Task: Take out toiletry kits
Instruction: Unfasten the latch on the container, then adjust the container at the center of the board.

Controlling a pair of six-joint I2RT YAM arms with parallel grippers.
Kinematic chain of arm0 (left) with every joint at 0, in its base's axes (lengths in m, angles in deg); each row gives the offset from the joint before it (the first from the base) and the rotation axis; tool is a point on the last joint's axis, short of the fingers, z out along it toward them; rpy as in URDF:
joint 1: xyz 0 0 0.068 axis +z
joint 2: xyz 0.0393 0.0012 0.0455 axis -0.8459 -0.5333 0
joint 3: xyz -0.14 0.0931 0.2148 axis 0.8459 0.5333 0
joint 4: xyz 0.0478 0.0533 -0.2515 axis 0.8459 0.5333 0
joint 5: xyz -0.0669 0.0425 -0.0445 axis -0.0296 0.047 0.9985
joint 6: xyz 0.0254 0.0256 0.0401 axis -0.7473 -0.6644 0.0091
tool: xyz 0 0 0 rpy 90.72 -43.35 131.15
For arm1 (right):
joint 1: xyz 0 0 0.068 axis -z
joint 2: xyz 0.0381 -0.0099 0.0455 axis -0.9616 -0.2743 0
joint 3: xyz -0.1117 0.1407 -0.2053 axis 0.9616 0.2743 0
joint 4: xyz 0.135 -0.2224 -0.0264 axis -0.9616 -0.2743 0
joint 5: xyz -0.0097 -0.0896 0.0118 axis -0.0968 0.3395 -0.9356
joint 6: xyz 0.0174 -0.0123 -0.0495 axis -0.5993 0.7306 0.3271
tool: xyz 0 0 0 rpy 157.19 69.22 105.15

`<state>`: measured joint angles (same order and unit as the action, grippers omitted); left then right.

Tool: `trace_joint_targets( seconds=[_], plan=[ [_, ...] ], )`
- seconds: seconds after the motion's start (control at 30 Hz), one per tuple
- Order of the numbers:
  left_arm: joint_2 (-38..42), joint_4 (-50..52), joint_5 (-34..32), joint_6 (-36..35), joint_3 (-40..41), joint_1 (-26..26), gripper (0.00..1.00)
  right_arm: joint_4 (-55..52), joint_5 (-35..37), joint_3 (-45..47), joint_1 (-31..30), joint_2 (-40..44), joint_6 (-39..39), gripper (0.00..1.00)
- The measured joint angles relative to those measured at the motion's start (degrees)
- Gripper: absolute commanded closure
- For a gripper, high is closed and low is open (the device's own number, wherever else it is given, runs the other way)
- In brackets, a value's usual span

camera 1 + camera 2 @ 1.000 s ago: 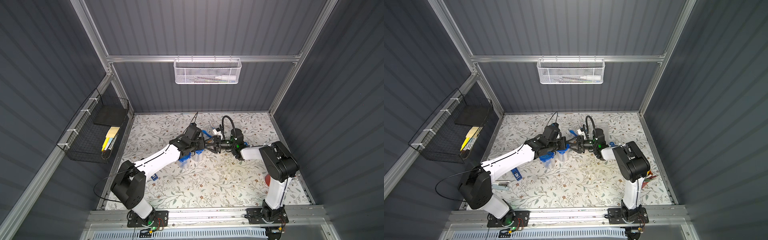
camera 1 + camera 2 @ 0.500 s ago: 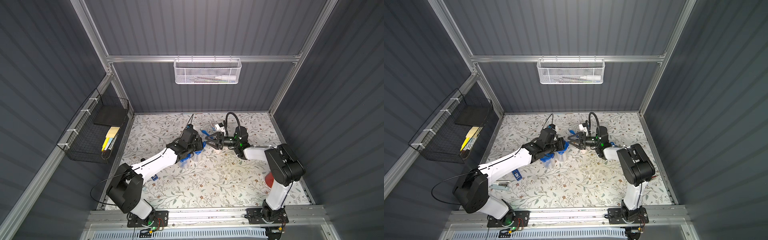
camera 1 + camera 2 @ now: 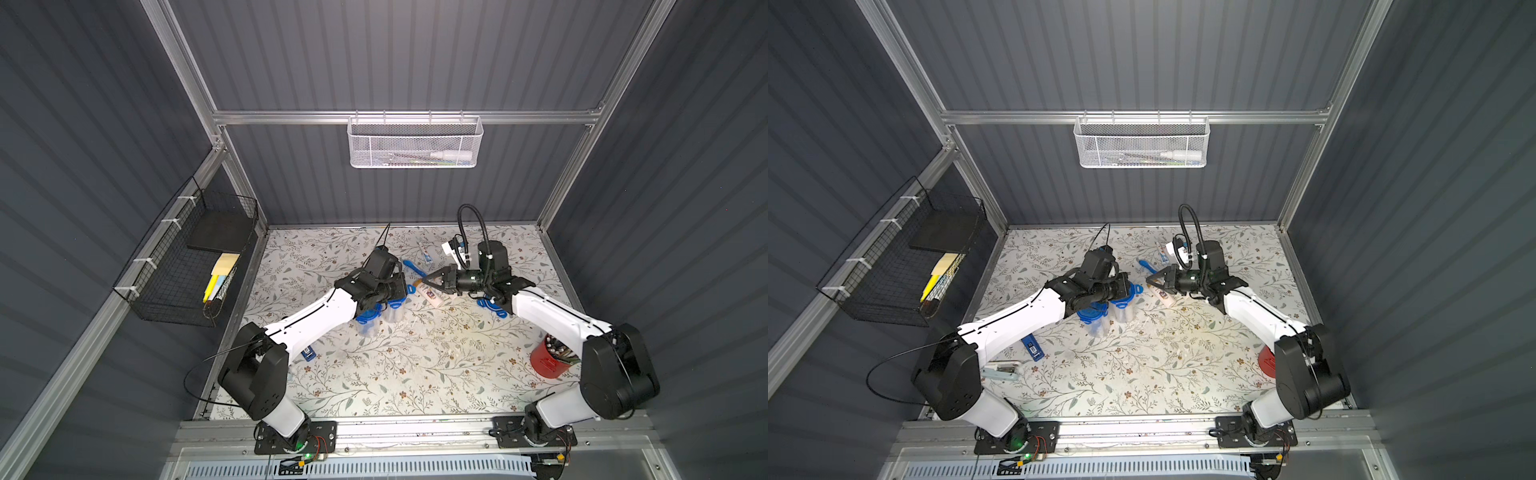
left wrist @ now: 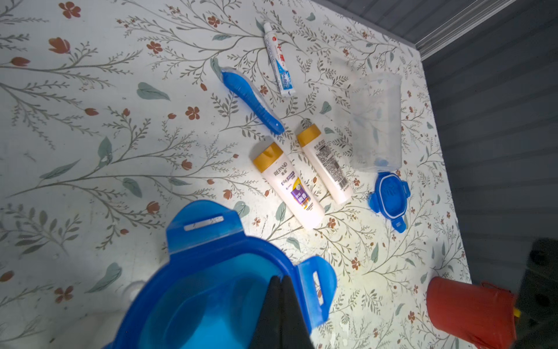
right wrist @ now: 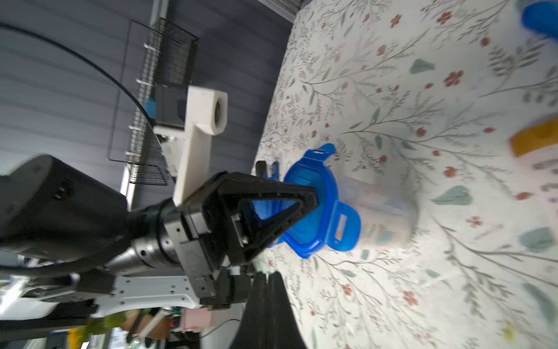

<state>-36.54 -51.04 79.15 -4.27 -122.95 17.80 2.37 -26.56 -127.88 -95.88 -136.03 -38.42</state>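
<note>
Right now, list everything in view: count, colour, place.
plastic bottles, tan caps: two, cream, centre
toothpaste tube: one, white-blue, near back
toothbrush: one, blue, beside tube
lidded clear jars: two, blue lids, left of bottles
empty clear jar: one, lying by bottles
loose lid: one, blue, by empty jar
cup: one, red, right side
flat gadget: one, dark-blue, left side
mesh basket: one, white, hanging behind
wire basket: one, black, hanging left
left hand: shut, over jar lid
right hand: shut, above bottles
</note>
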Motion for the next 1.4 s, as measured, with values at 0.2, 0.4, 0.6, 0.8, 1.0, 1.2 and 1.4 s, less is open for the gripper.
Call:
trace_joint_targets(
  seconds=[0.2,0.4,0.6,0.8,1.0,1.2,1.4],
  plan=[
    [0.02,5.86,-0.11,-1.11,-2.78,0.0,1.0,-13.25,8.96,-0.79,-4.33,0.09,8.81,1.0],
    [1.49,8.76,-1.7,-2.14,-3.78,0.0,1.0,-21.16,15.76,-4.24,-10.34,-3.23,13.73,1.0],
    [3.23,9.92,-3.04,-2.67,-3.78,0.0,1.0,-24.68,18.93,-10.64,-10.78,-9.42,15.32,1.0],
    [5.05,10.49,-4.85,-2.89,-2.58,0.0,1.0,-26.05,20.63,-17.4,-10.78,-14.4,16.04,1.0],
    [5.79,11.23,-5.97,-3.1,-2.4,0.0,1.0,-28.5,21.77,-23.93,-10.78,-17.99,16.52,1.0],
    [5.79,11.67,-6.16,-3.26,-2.32,0.0,1.0,-30.4,22.47,-30.97,-10.6,-22.77,17.57,1.0],
    [5.79,12.02,-6.29,-3.32,-2.32,0.0,1.0,-31.39,22.53,-37.62,-10.4,-28.26,18.88,1.0]
  ],
)
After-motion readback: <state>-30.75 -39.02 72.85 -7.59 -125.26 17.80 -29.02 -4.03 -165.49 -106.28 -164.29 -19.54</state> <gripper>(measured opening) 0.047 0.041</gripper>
